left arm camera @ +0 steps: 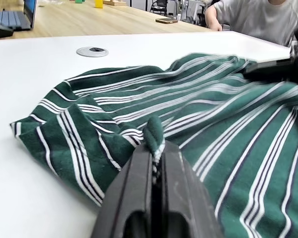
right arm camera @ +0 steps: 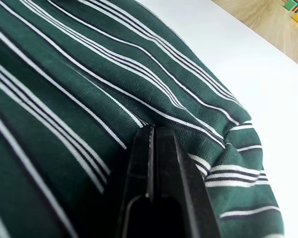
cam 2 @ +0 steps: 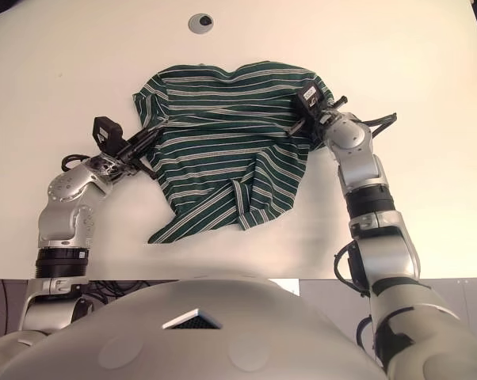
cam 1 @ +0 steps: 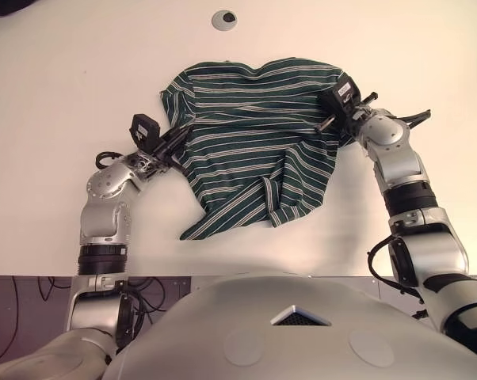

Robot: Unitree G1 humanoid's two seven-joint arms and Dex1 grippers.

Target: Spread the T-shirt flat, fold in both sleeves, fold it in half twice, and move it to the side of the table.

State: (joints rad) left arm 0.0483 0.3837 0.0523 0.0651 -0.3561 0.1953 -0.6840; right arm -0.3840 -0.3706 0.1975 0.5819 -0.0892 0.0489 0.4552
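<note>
A green T-shirt (cam 1: pixel 250 150) with white stripes lies crumpled in the middle of the white table (cam 1: pixel 56 119). My left gripper (cam 1: pixel 177 139) is at the shirt's left edge, shut on a pinch of fabric that pokes up between its fingers (left arm camera: pixel 139 173). My right gripper (cam 1: pixel 327 124) is at the shirt's right edge, shut on the cloth there (right arm camera: pixel 154 134). A twisted strip of the T-shirt (cam 1: pixel 215 215) trails toward the table's near edge.
A round grey cable grommet (cam 1: pixel 224 20) sits in the table beyond the shirt. Bare table surface lies to the left and right of the shirt. The table's near edge (cam 1: pixel 175 275) runs just below the shirt's trailing end.
</note>
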